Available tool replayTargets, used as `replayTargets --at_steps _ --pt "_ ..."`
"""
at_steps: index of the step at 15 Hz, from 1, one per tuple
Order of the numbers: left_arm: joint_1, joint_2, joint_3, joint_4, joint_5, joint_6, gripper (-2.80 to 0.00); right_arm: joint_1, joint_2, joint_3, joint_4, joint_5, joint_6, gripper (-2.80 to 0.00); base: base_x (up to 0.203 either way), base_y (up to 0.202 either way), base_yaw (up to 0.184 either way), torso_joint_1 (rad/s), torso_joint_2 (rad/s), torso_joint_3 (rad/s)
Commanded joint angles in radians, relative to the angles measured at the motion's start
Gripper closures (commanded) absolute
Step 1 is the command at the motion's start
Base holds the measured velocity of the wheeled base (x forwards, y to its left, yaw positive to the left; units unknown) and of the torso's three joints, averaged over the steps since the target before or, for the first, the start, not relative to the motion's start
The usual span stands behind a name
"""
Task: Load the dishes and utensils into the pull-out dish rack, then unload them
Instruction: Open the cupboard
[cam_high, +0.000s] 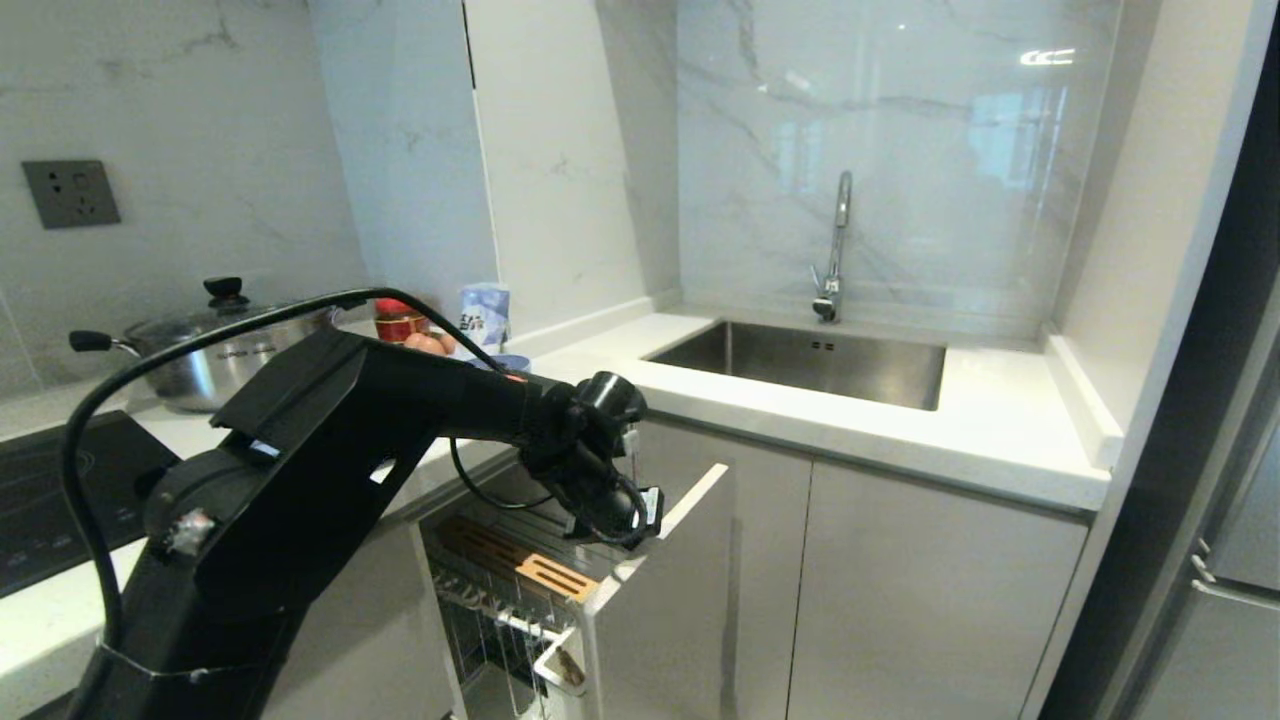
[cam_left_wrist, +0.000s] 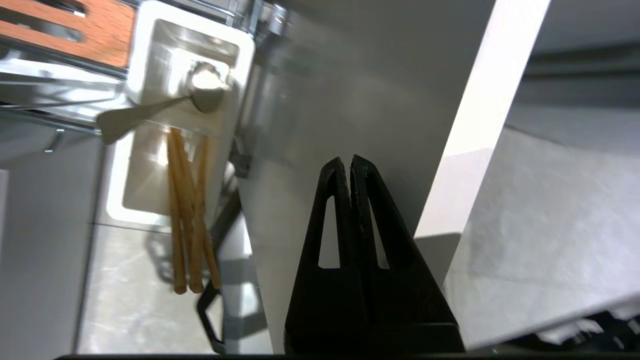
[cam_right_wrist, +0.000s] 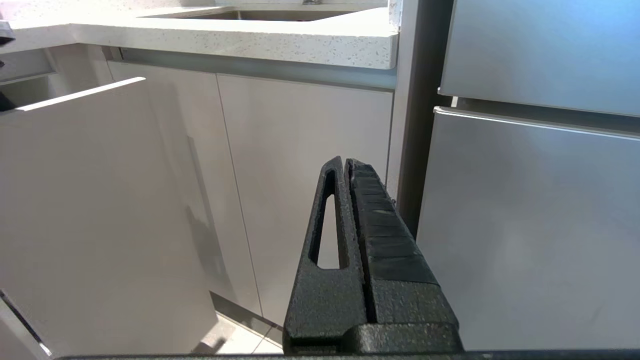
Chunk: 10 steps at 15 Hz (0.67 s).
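Lettering on pot (cam_high: 215, 365) and blue carton (cam_high: 485, 315) stays unreadable.

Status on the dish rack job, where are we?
Done: chopsticks and spoon sit in the rack's white cutlery box. In hand: nothing; left gripper is shut and empty by the front panel, right gripper parked. Left: no plate or bowl visible in the rack; unloading too.
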Motion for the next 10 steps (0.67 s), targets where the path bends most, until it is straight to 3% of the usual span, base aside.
replayTargets --at_steps 1,10 --pt "-0.011 -0.015 0.009 0.003 -0.018 -0.006 0.00 0.000 0.000 0.002 0.000 0.000 0.000 0.00 0.000 0.000 0.000 0.000 0.00 0.000" --pt "-0.089 -0.050 0.073 -0.003 -0.126 -0.018 0.00 0.000 0.000 0.001 0.000 0.000 0.000 0.00 0.000 0.000 0.000 0.000 0.00 0.000"
